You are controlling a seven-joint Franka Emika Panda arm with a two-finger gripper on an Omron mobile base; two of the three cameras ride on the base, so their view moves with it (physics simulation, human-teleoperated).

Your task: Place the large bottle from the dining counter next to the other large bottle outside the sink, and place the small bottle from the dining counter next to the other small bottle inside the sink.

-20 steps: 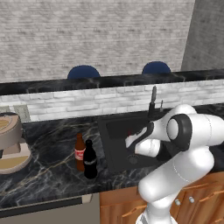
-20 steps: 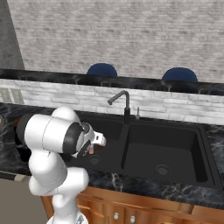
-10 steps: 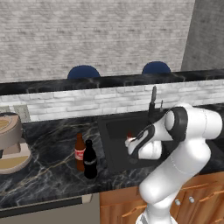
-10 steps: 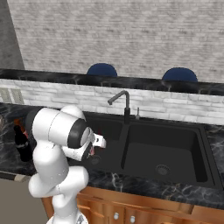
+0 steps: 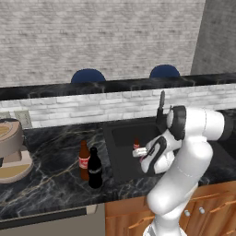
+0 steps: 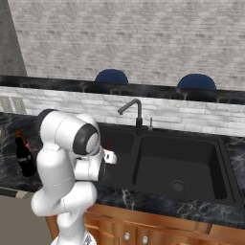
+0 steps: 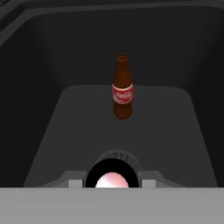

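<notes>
The counter [image 5: 50,184] runs along the lower left of the left base view, and the sink [image 5: 120,138] is sunk into it at centre. The arm [image 5: 193,152] bends in from the lower right and reaches over the basin's near edge.

Left of the sink in that view, the black bottle [image 5: 95,168] stands upright just beside the amber bottle [image 5: 84,160]. They are very close, though I cannot tell whether they touch. The large-bottle half of the task therefore looks done.

The step in hand is the small one. The gripper [image 5: 138,152] hangs low over the sink, its jaws drawn narrow on the pink bottle [image 7: 112,181]. That bottle shows at the bottom centre of the hand view as a pale round end between the finger tips.

The sink holds one thing, a small brown bottle [image 7: 122,87] with a red label. It stands upright on the basin floor, above centre in the hand view and well apart from the gripper.

The next move, as I judge it, is to carry the pink bottle further in and down. It should be stood on bare floor just beside the brown one, and only then let go. The approach needs room to the side, because a nudge would likely tip the narrow brown bottle. The pink one must also sit flat before the jaws part.
</notes>
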